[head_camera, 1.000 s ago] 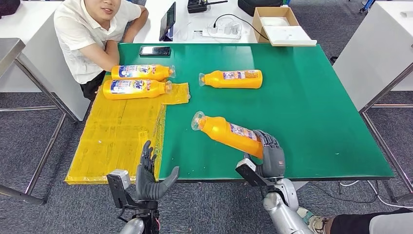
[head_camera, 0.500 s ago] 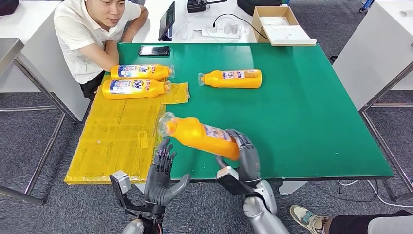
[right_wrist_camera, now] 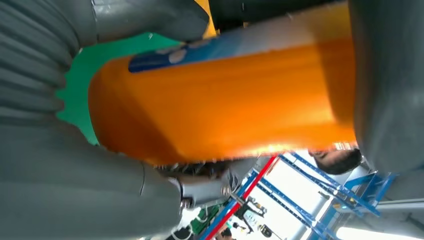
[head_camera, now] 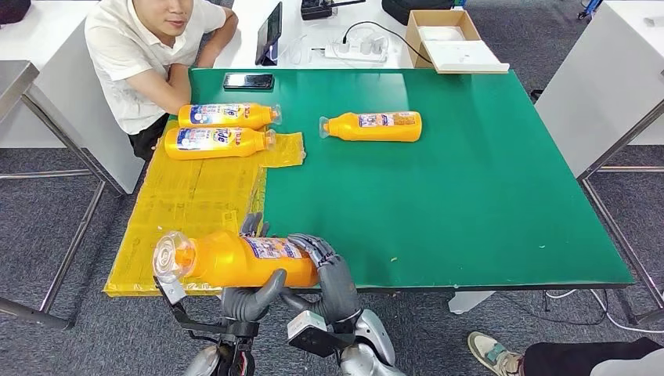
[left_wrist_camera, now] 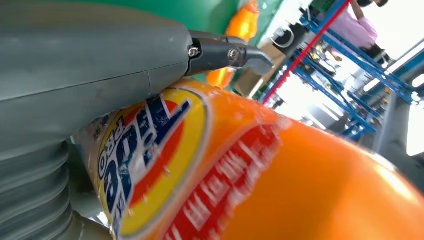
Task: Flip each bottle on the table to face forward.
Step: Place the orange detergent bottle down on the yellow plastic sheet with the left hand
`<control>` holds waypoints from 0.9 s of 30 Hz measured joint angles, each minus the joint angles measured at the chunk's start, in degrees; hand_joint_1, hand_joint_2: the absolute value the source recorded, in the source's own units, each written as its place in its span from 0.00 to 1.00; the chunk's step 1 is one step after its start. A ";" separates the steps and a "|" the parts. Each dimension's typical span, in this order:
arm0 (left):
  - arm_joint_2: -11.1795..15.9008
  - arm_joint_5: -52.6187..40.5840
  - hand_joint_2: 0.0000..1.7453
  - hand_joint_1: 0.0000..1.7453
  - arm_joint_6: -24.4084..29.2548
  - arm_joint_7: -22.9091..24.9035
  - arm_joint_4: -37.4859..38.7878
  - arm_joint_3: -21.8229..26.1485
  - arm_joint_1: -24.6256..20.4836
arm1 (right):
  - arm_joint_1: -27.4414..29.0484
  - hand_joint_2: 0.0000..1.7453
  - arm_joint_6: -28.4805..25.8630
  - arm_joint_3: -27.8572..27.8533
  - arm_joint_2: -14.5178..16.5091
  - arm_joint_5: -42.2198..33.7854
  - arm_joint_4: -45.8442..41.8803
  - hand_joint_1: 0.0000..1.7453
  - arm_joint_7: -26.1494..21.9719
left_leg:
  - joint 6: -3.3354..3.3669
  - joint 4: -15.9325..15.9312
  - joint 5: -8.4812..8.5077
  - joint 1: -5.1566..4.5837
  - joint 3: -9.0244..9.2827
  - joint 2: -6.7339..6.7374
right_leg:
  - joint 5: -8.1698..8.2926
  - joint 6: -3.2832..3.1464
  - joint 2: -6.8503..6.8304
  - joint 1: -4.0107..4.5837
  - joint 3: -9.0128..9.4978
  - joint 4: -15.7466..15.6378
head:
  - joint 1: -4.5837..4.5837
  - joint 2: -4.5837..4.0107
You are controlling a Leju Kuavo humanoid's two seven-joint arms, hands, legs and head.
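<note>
At the near table edge, over the yellow plastic sheet [head_camera: 188,211], the held bottle [head_camera: 235,260] lies horizontal and off the surface, clear cap toward the robot's left. Left hand [head_camera: 249,294] cups it from below, thumb curled up its near side; the left wrist view shows the blue, yellow and red front label against the palm. Right hand [head_camera: 327,270] wraps its fingers over the base end. Both hands hold the same bottle. Judged step: mid-flip, a two-hand regrasp, label not yet settled facing forward. Next move calls for rolling the bottle about its long axis and laying it on the sheet beside the two bottles [head_camera: 223,129] already lying there, printed fronts up. Farther right on the green mat [head_camera: 485,188], one more bottle [head_camera: 372,126] lies alone, a small label showing; probably next in line. Materials: glossy orange plastic, flattened oval body, likely slippery; sheet wrinkled and translucent; mat matte, flat.
</note>
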 joint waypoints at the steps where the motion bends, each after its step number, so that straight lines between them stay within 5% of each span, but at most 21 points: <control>1: 0.00 0.06 1.00 0.00 0.12 -0.16 -0.61 0.16 0.21 | -0.21 1.00 0.07 0.68 0.17 -0.44 0.28 1.00 -0.03 | 0.00 0.00 0.00 0.00 0.00 0.02 | 0.00 0.00 0.00 0.00 -0.01 0.00 | 0.00 -0.01; 4: 0.00 -0.18 1.00 0.01 0.86 -0.41 -2.28 0.56 0.88 | -0.97 1.00 0.21 2.09 0.52 -1.67 1.12 1.00 -0.27 | 0.00 0.00 0.00 0.00 0.01 0.04 | 0.00 0.00 0.01 0.00 -0.02 0.00 | 0.01 -0.01; 8: 0.00 -0.44 1.00 1.00 1.33 -0.61 -3.44 0.93 1.34 | -1.79 1.00 0.42 3.24 0.77 -2.58 1.95 1.00 -0.44 | 0.00 0.00 0.01 0.00 0.01 0.03 | 0.00 0.00 0.01 0.00 -0.01 0.00 | 0.01 -0.01; 14: 0.00 -2.05 1.00 1.00 3.61 -2.99 -4.25 1.36 2.23 | -2.41 1.00 0.57 4.79 1.02 -4.62 3.57 0.96 -0.37 | -0.01 0.00 0.00 0.00 0.00 0.04 | 0.00 0.00 0.01 0.00 -0.03 0.00 | 0.00 -0.01; 17: 0.01 -2.72 1.00 1.00 4.84 -3.78 -4.82 1.54 2.89 | -2.39 1.00 0.73 5.30 1.07 -5.23 4.22 0.27 -0.28 | -0.01 0.00 0.00 0.00 0.00 0.04 | 0.00 -0.01 0.01 0.00 -0.05 -0.01 | 0.01 -0.01; 18: 0.01 -2.89 1.00 1.00 5.21 -3.93 -5.02 1.63 3.04 | -2.34 0.75 0.92 5.47 1.07 -5.39 4.43 0.06 -0.25 | -0.01 0.00 0.00 0.00 0.00 0.04 | 0.00 -0.01 0.01 0.00 -0.06 -0.01 | 0.01 -0.01; 21: 0.02 -3.70 1.00 1.00 6.68 -4.04 -5.58 2.01 3.12 | -1.67 0.00 1.97 5.93 1.07 -6.32 5.01 0.00 0.45 | -0.01 0.00 0.00 0.00 -0.01 0.03 | -0.01 -0.01 0.00 0.00 -0.05 -0.01 | 0.00 -0.01; 27: 0.01 -7.21 1.00 1.00 10.44 -3.29 -5.80 2.51 3.00 | 0.33 0.00 2.11 6.06 0.30 -7.79 5.44 0.00 0.28 | -0.01 0.00 0.00 -0.01 -0.01 0.03 | -0.01 -0.01 0.00 -0.01 -0.04 -0.01 | 0.01 -0.01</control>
